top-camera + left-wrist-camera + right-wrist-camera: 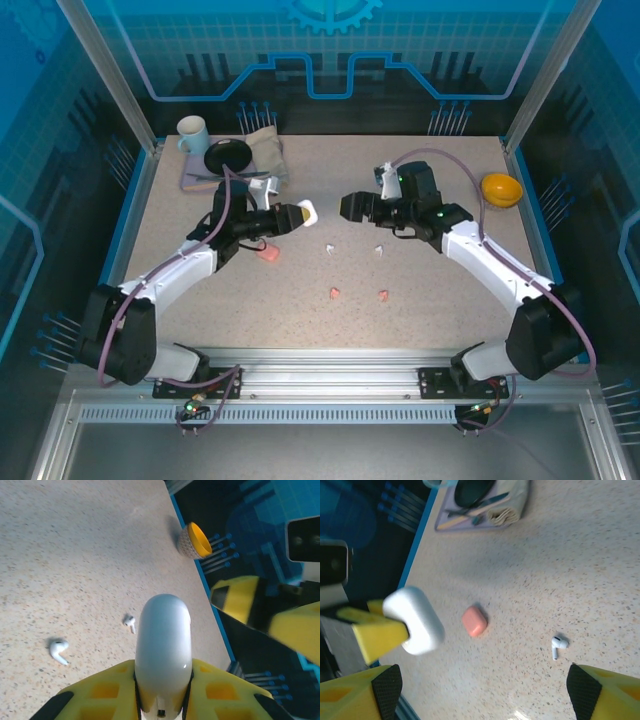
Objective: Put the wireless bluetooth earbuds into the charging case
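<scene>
the white charging case is gripped by the left claw, whose yellow fingers are closed tight on its lower end. in the left wrist view the case is seen standing out from between them, rounded end forward, held above the desk. in the top view the right claw is held just at 3 o'clock of that case, facing it and apart from it. in the right wrist view its fingers are spread wide and nothing is held between them.

the earbuds are all lying loose on the desk. a first white earbud is found at 5 o'clock of the held case, and a second white earbud at 3 o'clock of the first, near it. closer to the arm bases, a first pink earbud is laid at 6 o'clock of the first white one, and a second pink earbud at 6 o'clock of the second white one. a closed pink case is set on the desk at 7 o'clock of the left claw.

toward the desk's far left corner a mug, a black dish and a folded cloth are grouped together. an orange bowl is placed near the right edge, at 3 o'clock of the right claw.
</scene>
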Available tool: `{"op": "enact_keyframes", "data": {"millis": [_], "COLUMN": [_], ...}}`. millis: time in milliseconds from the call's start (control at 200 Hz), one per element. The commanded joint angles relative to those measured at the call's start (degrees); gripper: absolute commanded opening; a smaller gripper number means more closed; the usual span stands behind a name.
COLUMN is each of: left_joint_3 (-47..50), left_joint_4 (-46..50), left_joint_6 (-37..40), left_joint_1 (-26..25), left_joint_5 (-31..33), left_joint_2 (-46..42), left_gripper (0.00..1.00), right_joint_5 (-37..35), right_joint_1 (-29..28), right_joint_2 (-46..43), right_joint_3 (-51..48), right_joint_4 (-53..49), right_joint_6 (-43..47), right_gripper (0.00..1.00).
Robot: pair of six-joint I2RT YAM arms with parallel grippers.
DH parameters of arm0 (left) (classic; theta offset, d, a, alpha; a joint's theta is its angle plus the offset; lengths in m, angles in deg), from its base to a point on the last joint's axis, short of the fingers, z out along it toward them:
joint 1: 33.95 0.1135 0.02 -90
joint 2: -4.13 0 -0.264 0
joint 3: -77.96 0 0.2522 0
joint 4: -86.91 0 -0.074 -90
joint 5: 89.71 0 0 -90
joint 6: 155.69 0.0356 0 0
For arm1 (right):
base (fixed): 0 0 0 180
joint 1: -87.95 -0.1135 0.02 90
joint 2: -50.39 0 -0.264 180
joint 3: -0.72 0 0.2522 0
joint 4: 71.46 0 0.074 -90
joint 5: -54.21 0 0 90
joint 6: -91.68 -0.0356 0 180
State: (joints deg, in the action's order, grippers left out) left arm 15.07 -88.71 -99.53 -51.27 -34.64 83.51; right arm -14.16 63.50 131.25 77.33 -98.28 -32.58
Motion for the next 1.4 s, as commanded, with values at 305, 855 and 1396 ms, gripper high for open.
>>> {"op": "enact_keyframes", "data": {"millis": [305,855,1396], "left_joint_3": [-5.27,-5.53,-5.65], "left_joint_4": [7.65,7.87,7.74], "left_joint_6": [4.75,4.82,4.93], "left_joint_1": [0.27,0.22,0.26], "left_joint_5": [-9.49,-11.07,-10.76], "left_joint_2": [1.04,-1.54,-0.93], "left_gripper": [0.13,0.11,0.10], "right_joint_5": [7.73,5.03,9.63], "right_joint_1": [-5.47,0.26,-1.32], "right_joint_2": [6.64,10.96,1.53], "right_joint_3": [2.93,-0.74,-2.23], "right_joint_4": [7.86,11.38,13.07], "right_joint_6": [8.84,5.54,1.43], "right_gripper": [0.85,0.80,0.78]}}
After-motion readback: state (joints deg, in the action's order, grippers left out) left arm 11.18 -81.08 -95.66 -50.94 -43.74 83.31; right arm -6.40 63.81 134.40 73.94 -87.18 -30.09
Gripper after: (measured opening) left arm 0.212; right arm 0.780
